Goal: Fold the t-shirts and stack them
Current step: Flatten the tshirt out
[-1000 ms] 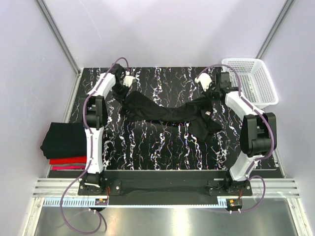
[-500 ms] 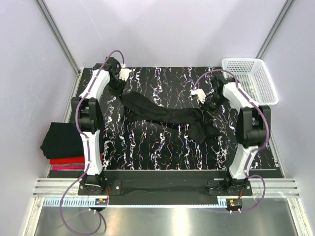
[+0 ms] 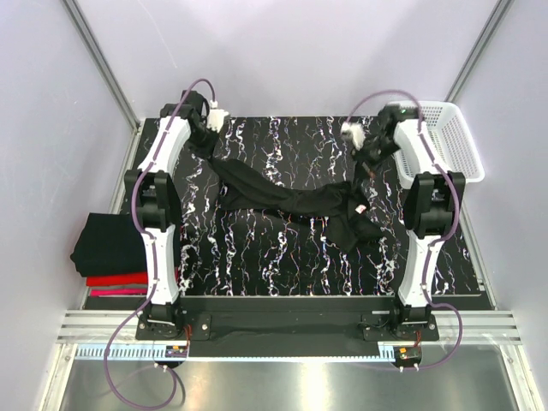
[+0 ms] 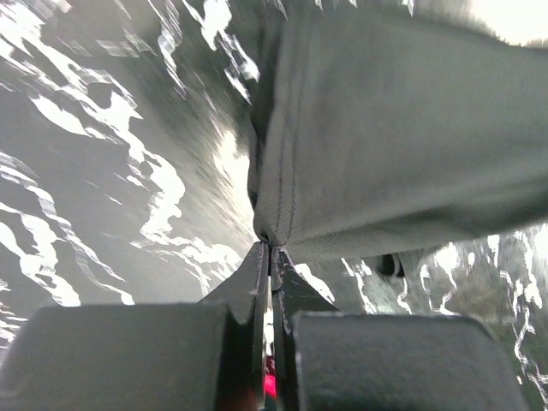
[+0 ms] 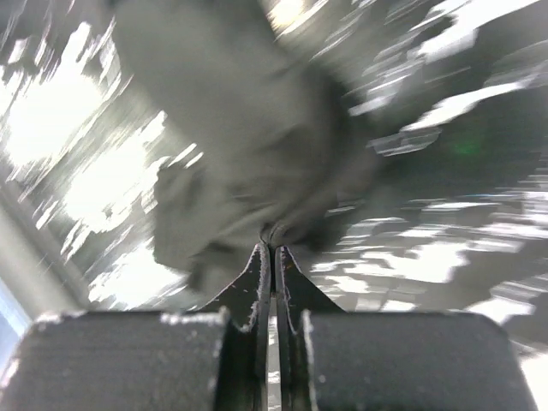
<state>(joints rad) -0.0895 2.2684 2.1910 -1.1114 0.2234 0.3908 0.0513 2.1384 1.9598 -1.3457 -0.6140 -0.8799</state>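
Black cloth of the t-shirt (image 3: 282, 199) lies twisted across the desk (image 3: 282, 257); further back, our left claw (image 4: 270, 250) and right claw (image 5: 272, 246) each pinch one edge of it. We should spread them apart evenly, so it flattens without slipping.

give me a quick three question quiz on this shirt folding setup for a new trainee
1. True or false: the white plastic mesh basket holds a folded shirt.
2. Which colour lies on top of the folded pile of cloth shirts at the left of the top view? A red, B black, C pink.
3. What do the left fingers and the right fingers each grip?

Key
1. False; nothing shows inside it.
2. B.
3. The crumpled black cloth t-shirt, stretched between them across the far part of the table.
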